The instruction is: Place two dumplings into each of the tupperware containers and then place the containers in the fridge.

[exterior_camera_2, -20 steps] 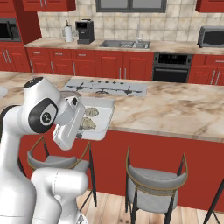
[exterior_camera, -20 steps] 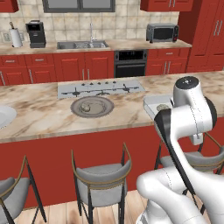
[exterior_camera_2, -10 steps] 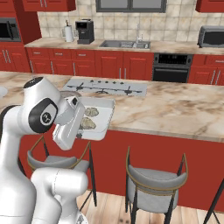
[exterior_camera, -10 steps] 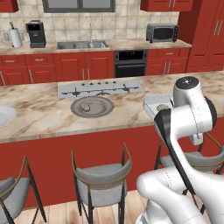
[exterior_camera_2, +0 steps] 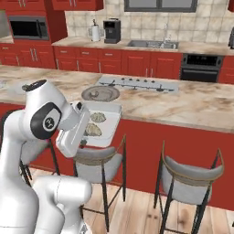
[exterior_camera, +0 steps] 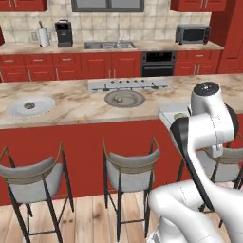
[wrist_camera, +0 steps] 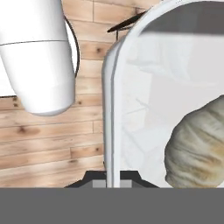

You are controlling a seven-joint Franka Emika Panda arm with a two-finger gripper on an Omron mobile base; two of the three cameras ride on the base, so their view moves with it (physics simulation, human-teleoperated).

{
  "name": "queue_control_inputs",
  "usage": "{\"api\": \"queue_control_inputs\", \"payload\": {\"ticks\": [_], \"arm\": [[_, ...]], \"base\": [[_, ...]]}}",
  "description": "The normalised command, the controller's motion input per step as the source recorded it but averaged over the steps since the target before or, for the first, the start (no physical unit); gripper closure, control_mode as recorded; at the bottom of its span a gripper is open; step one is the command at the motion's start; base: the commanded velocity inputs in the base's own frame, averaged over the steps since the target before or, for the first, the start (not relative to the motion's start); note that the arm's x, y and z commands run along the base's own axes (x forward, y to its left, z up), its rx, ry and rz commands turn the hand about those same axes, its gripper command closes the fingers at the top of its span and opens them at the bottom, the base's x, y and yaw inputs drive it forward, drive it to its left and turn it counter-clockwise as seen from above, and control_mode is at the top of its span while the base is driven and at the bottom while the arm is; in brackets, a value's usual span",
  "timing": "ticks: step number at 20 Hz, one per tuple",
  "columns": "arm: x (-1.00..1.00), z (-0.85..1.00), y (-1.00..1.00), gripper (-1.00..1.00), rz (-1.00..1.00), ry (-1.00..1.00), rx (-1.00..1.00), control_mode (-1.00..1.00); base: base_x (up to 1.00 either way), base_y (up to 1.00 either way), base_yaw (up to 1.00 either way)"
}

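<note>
So the pincer (wrist_camera: 113, 181) has one tupperware container (exterior_camera_2: 106, 122) clamped by its rim, fingers closed on the edge, and it's held up off the marble surface (exterior_camera_2: 192, 104), out past the front edge above a bar stool (exterior_camera_2: 98, 157). From the right base camera you can count two dumplings in that tray, one (exterior_camera_2: 98, 117) toward the far end and one (exterior_camera_2: 93, 130) nearer the arm, sitting just beside each other. The hand camera looks straight along the rim (wrist_camera: 110, 109) and catches one dumpling (wrist_camera: 197, 146) inside the tray, with wood floor planks (wrist_camera: 52, 140) showing beside the tray. In the left base view the tray (exterior_camera: 172, 114) peeks out behind the arm, a bit of dumpling visible in it. On the surface there's a round grey plate (exterior_camera: 125, 98) with a small item on it, and further left a white round plate (exterior_camera: 29, 106) holding one small thing too, can't tell what exactly. Three stools show in the left view. No fridge in frame.
</note>
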Motion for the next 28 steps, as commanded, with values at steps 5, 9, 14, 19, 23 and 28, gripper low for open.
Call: {"api": "queue_control_inputs", "payload": {"ticks": [5,9,14,19,23,28], "arm": [[0.0,0.0,0.0,1.0,0.0,0.0,0.0,1.0],[0.0,0.0,0.0,1.0,0.0,0.0,0.0,1.0],[0.0,0.0,0.0,1.0,0.0,0.0,0.0,1.0],[0.0,0.0,0.0,1.0,0.0,0.0,0.0,1.0],[0.0,0.0,0.0,1.0,0.0,0.0,0.0,1.0],[0.0,0.0,0.0,1.0,0.0,0.0,0.0,1.0]], "base": [[-0.13,0.1,0.97],[-0.08,0.0,1.0],[-0.03,0.0,1.0],[-0.15,0.0,1.0],[-0.16,0.0,1.0],[-0.14,0.0,1.0]]}}
